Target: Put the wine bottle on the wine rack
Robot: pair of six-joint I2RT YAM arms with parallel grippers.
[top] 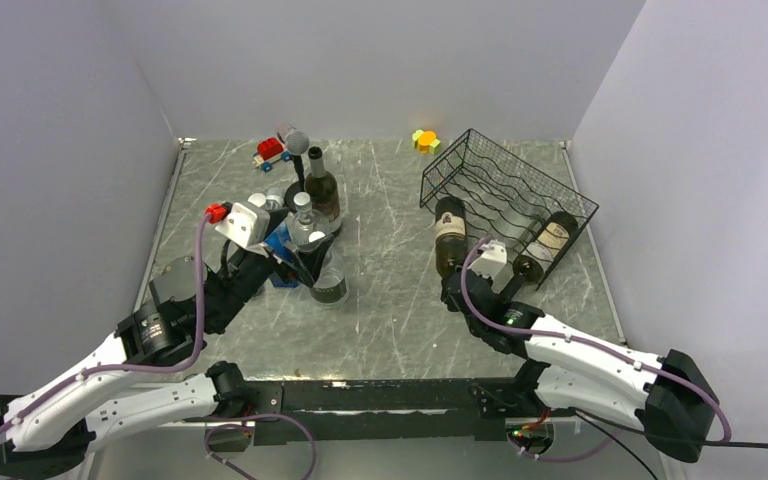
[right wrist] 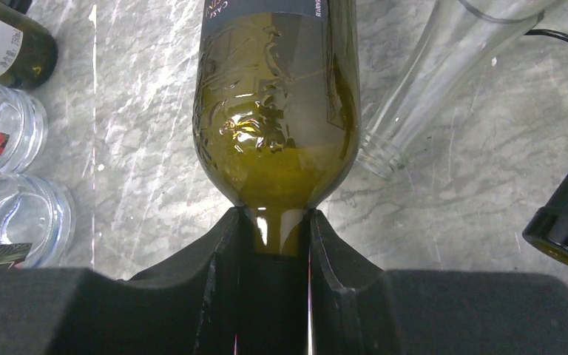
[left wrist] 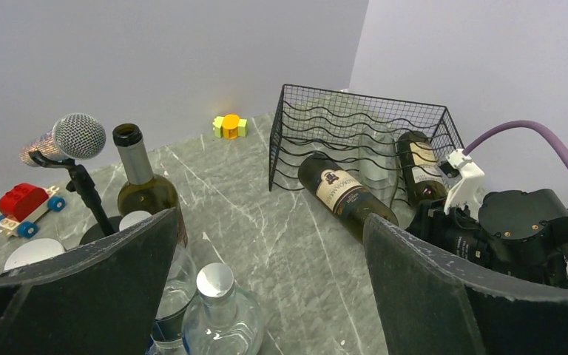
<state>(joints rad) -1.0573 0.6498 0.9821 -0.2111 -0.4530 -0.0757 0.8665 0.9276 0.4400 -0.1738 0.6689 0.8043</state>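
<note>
The black wire wine rack stands at the back right, also in the left wrist view. A dark green wine bottle is held up off the table with its base at the rack's open front, left end, and most of its body sticking out towards me. My right gripper is shut on this bottle's neck; the right wrist view shows the fingers clamped round the neck below the shoulder. My left gripper is open and empty above a cluster of bottles at the left.
A second dark bottle lies in the rack's right end, a clear glass bottle beside it. At the left stand an upright wine bottle, clear capped bottles, a microphone and a toy car. A yellow-green toy sits at the back.
</note>
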